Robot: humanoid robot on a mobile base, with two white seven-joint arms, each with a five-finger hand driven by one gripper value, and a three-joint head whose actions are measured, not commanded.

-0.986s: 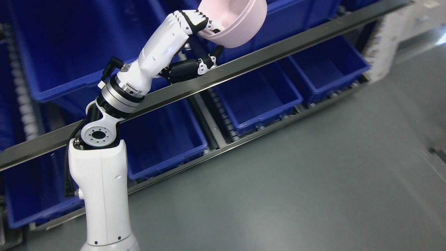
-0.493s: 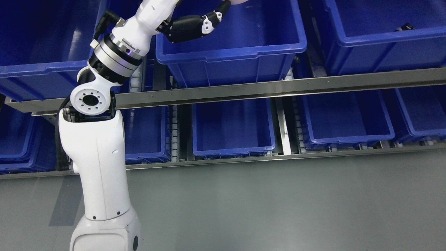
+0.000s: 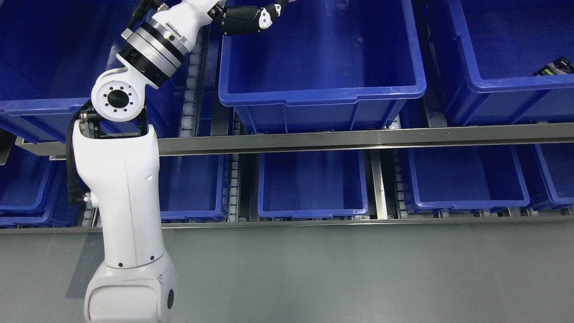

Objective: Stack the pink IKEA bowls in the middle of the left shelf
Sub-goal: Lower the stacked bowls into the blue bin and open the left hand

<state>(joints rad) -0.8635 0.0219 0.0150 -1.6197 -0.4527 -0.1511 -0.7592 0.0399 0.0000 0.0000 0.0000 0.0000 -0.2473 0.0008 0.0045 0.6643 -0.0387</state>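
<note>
Our white left arm (image 3: 121, 179) rises from the lower left, and its hand (image 3: 244, 15) is cut by the top edge above the large blue plastic bin (image 3: 320, 96) on the upper level. Only one black thumb-like part shows, so we cannot tell its grip. No pink bowl is visible now. We judge the bin lies directly below the hand.

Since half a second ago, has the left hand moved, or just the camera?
Yes. The camera shifted too, but the left hand now sits farther up the picture from the front rim of the middle blue bin, mostly cut off by the top edge.
</note>
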